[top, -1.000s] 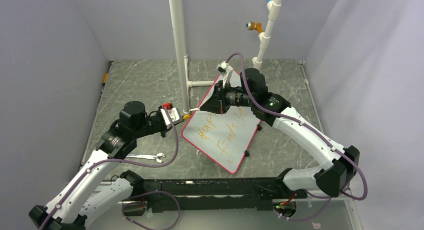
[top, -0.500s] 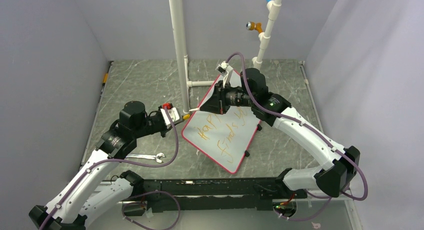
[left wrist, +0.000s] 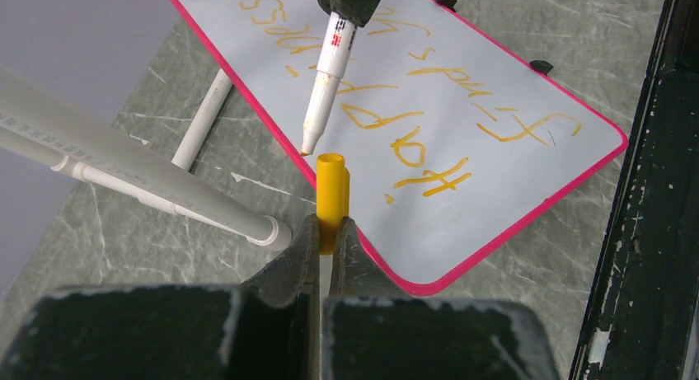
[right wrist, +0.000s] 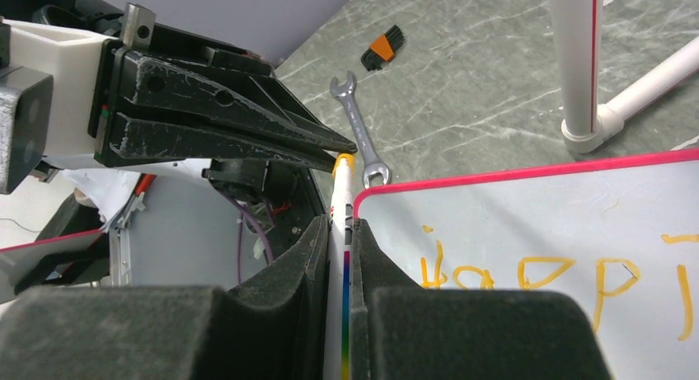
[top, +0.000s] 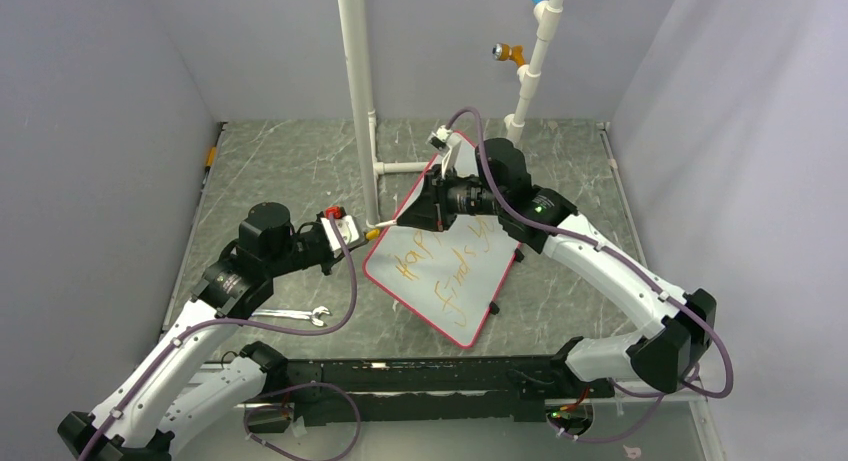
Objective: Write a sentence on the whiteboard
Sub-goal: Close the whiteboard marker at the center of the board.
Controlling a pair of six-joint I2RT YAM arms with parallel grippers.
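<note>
The whiteboard (top: 485, 286) lies tilted on its feet at mid table, red-pink framed. The sentence (top: 440, 271) is orange-yellow lettering in two lines on it; it also shows in the left wrist view (left wrist: 412, 108). My right gripper (top: 408, 213) is shut on a white marker (right wrist: 340, 232) over the board's left corner, and the bare tip (left wrist: 307, 147) points at the cap. My left gripper (left wrist: 330, 223) is shut on the yellow marker cap (left wrist: 331, 190), open end toward the marker, just beside the board's edge (left wrist: 462, 199). Tip and cap are a short gap apart.
An upright white PVC pipe (top: 358, 91) stands just behind the cap, with a foot pipe (left wrist: 198, 120) on the table. A second pipe with orange and blue fittings (top: 535, 41) is at the back. A wrench (top: 295, 316) lies front left. A black rail (top: 430, 376) runs along the near edge.
My right gripper has shifted a little left with the marker, bringing its tip closer to the cap. The left arm and the board have not moved.
</note>
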